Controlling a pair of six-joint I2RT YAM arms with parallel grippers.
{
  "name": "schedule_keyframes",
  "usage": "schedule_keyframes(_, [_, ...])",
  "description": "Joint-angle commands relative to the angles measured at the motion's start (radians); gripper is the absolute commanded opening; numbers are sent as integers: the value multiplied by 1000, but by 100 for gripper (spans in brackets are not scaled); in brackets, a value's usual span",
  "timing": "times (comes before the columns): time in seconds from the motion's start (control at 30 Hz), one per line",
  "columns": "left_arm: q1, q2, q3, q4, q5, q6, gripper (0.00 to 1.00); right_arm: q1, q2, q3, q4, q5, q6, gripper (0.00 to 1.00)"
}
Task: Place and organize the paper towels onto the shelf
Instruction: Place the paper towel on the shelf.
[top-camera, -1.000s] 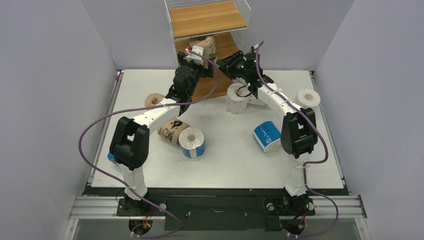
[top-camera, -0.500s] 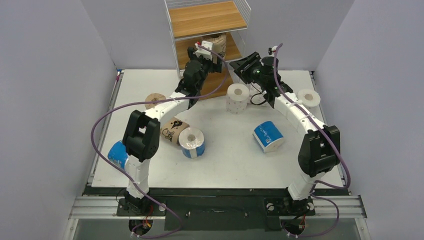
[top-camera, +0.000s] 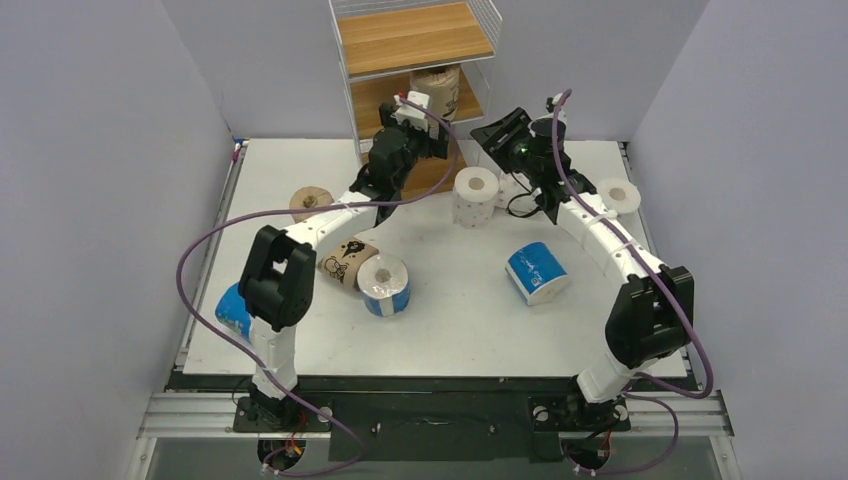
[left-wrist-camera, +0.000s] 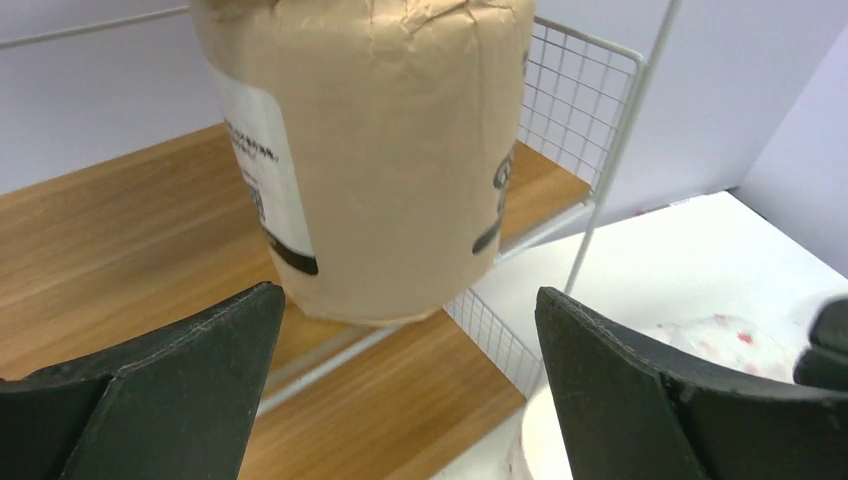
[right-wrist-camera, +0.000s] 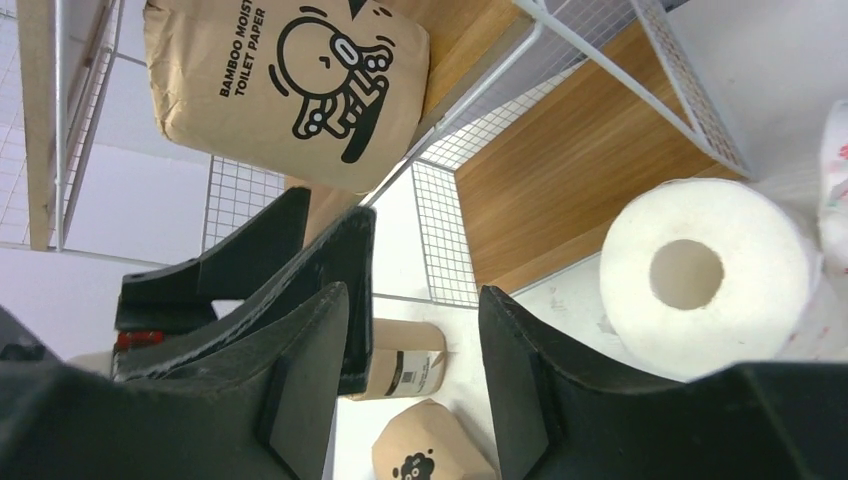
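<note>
A tan-brown paper towel roll (top-camera: 437, 88) (left-wrist-camera: 370, 150) (right-wrist-camera: 290, 90) stands upright on the shelf's (top-camera: 415, 35) middle board (left-wrist-camera: 120, 230). My left gripper (top-camera: 432, 128) (left-wrist-camera: 410, 330) is open just in front of and below it, not touching it. My right gripper (top-camera: 492, 130) (right-wrist-camera: 412, 295) hovers open and empty by the shelf's right post, above a white roll (top-camera: 475, 195) (right-wrist-camera: 705, 275). On the table lie two tan rolls (top-camera: 310, 200) (top-camera: 345, 260), blue-wrapped rolls (top-camera: 384, 285) (top-camera: 535, 272) (top-camera: 235, 310) and another white roll (top-camera: 617, 195).
The shelf's thin white wire frame (left-wrist-camera: 600, 190) and mesh side (right-wrist-camera: 440, 230) stand close to both grippers. The two wrists are near each other in front of the shelf. Purple cables (top-camera: 200, 260) loop from both arms. Grey walls enclose the table.
My left arm moved slightly to the right, its gripper staying open near the tan roll on the middle board. My right arm swung back and to the right, and its jaws widened.
</note>
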Motion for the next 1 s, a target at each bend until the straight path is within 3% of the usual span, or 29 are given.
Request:
schedule_keyframes(0.0, [-10, -190, -94, 60, 18, -30, 96, -1, -99, -10, 6, 63, -82, 49])
schedule_keyframes(0.27, [-78, -501, -405, 69, -29, -121, 96, 116, -181, 3, -87, 258, -293, 56])
schedule_keyframes(0.47, [-164, -716, -607, -41, -154, -198, 96, 212, -210, -5, -63, 417, -440, 61])
schedule_keyframes(0.67, [-174, -934, -735, -289, -278, -311, 96, 269, -228, -90, 124, 493, -532, 64])
schedule_keyframes(0.77, [-173, -1065, -795, -352, -311, -320, 96, 281, -214, -135, 266, 531, -566, 75])
schedule_keyframes(0.83, [-172, -1141, -838, -395, -318, -325, 96, 281, -192, -139, 298, 535, -583, 81])
schedule_keyframes(0.97, [-172, -1259, -902, -460, -315, -332, 96, 279, -140, -89, 276, 573, -600, 82])
